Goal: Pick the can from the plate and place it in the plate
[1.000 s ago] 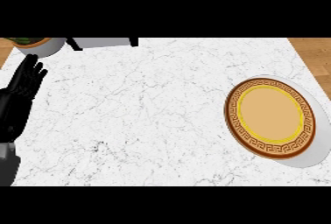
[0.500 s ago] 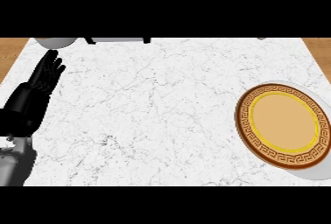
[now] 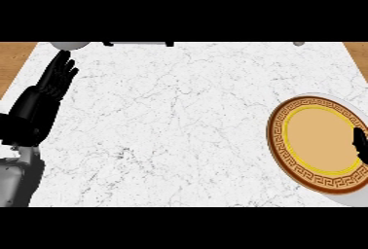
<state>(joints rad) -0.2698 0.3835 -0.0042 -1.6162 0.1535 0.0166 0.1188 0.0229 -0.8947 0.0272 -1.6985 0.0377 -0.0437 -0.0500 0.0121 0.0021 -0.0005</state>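
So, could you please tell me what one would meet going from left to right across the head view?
Left hand, open with fingers up → white marble counter → plate with a patterned gold rim → right hand, barely showing at the right edge, over the plate.

The left hand point(image 3: 43, 99) rests at the left of the frame, open, with its fingers straight and close together and the tips toward the top of the frame, leaning slightly right. Its grey forearm point(image 3: 16, 182) comes in from the lower left corner. Of the right hand point(image 3: 358, 145) only a black sliver shows, at the right edge and about mid-height.
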